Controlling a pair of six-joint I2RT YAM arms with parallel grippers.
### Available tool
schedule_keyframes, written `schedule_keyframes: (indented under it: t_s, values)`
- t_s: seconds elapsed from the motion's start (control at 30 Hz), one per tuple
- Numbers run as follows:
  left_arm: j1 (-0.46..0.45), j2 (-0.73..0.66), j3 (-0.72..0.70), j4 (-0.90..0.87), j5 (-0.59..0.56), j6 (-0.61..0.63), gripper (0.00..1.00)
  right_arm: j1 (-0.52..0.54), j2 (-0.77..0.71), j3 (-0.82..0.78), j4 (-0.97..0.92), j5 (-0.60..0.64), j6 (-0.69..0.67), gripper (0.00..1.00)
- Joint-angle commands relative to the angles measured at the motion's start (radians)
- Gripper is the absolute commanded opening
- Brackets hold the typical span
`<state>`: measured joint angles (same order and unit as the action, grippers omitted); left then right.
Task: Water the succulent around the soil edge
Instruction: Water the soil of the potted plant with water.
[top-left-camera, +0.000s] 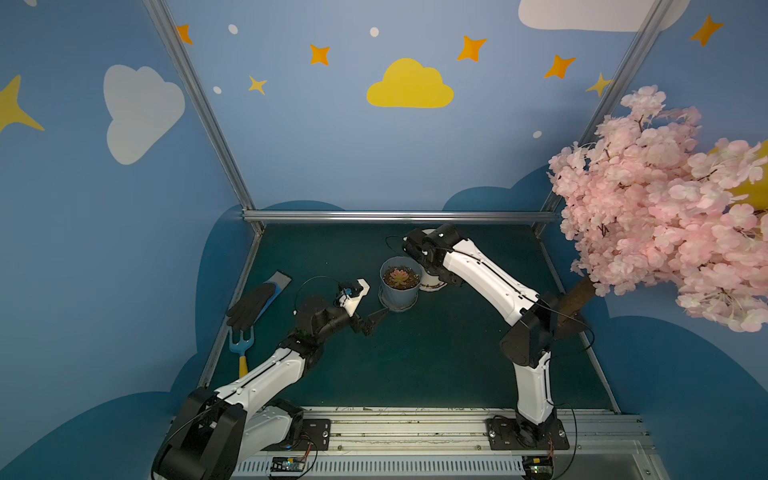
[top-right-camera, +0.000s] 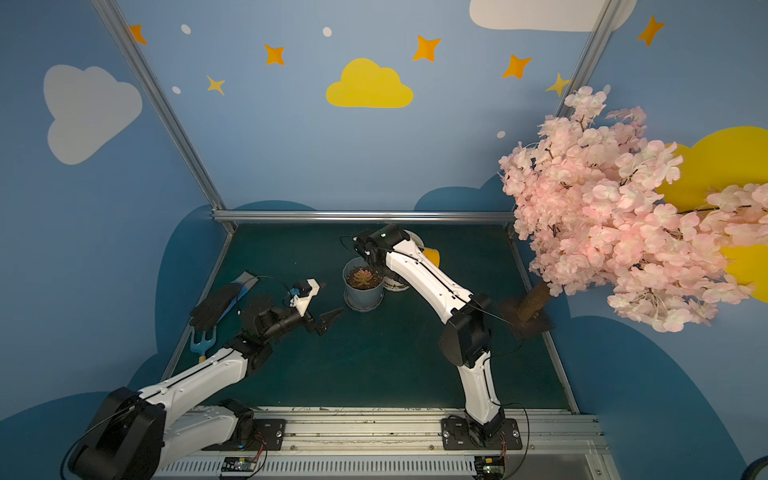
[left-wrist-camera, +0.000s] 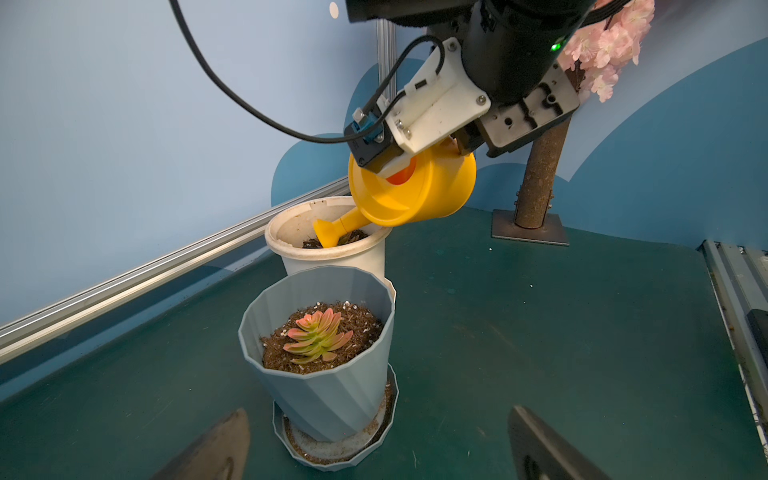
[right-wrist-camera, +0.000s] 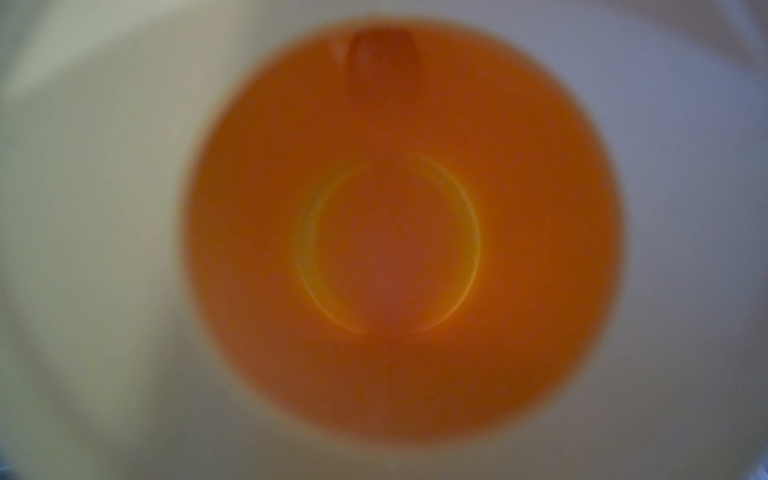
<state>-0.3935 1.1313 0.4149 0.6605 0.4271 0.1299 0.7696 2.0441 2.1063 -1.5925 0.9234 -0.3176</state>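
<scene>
Right gripper (left-wrist-camera: 461, 145), clamped on tilted yellow plastic watering can (left-wrist-camera: 419, 195), may flood white pot (left-wrist-camera: 332, 262), two o'clock from pink-green succulent (left-wrist-camera: 318, 338); left gripper (top-left-camera: 374, 321) gapes.

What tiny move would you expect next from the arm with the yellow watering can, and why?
Probably swing the spout a little sideways along the rim of the white pot. The right gripper holds the watering can tilted, spout down over the soil inside that pot, so circling the edge seems the natural follow-on. I see no water stream.
</scene>
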Motion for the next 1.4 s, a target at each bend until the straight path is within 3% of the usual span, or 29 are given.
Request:
schedule_keyframes:
  t_s: [0.0, 1.37]
  values:
    - [-0.002, -0.010, -0.007, 0.027, 0.012, -0.004, 1.00, 0.008, -0.058, -0.012, -0.029, 0.025, 0.037, 0.00]
    - [-0.009, -0.014, -0.007, 0.027, 0.025, -0.004, 1.00, 0.008, -0.127, -0.103, -0.124, 0.034, 0.150, 0.00]
